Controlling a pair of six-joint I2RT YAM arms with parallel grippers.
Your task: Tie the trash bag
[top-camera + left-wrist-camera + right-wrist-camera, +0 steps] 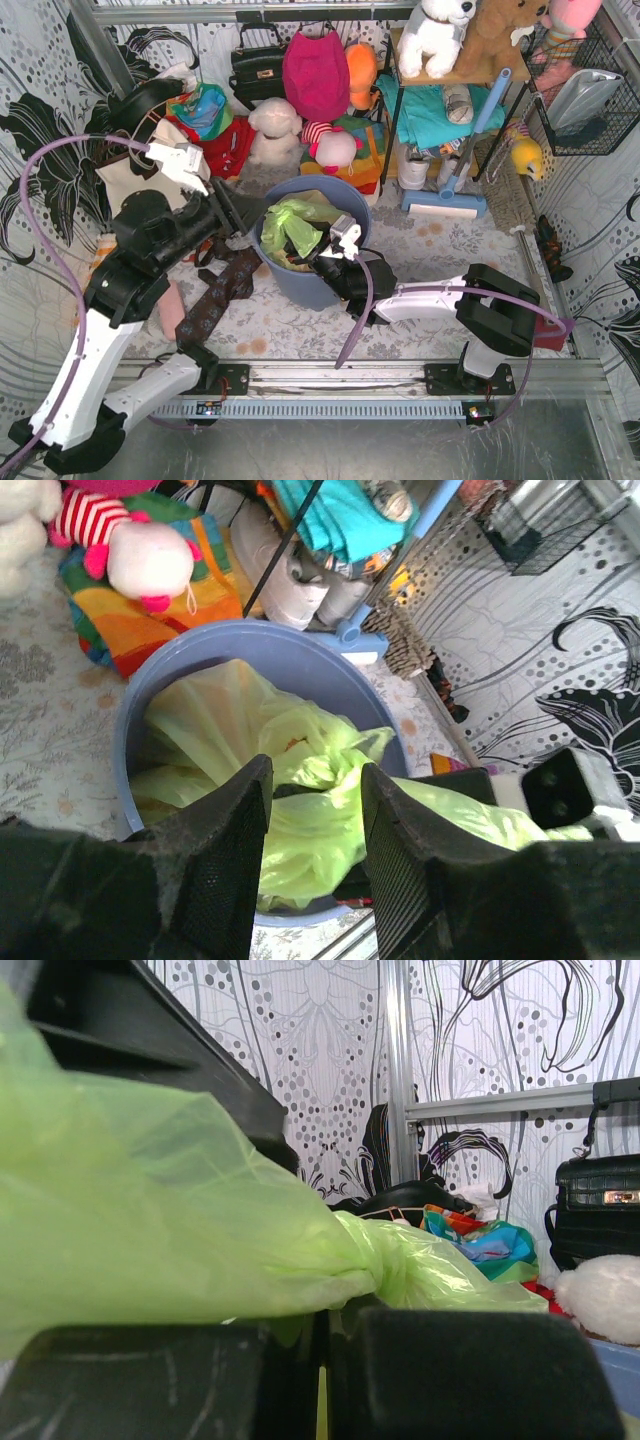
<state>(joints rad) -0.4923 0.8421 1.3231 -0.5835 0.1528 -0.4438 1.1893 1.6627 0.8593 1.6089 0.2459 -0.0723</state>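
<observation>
Top external view: blue-grey round bin [300, 290] standing on the patterned table [450, 250], between the two arms. The trash bag [295, 228], a thin lime-green film, sits inside the bin with its crumpled upper part rising above the rim; its contents cannot be made out. Wire basket [585, 100] on the right wall holds a pale grey object. Black handbag [258, 65] at the back wall. Right gripper [338, 250], over the bin's near-right rim, is clamped on a gathered neck of the bag; the right wrist view shows green film pinched between its fingers [450, 1370]. Left gripper [315, 850], at the bin's left rim, has its fingers apart, the bag showing in the gap; contact cannot be told.
</observation>
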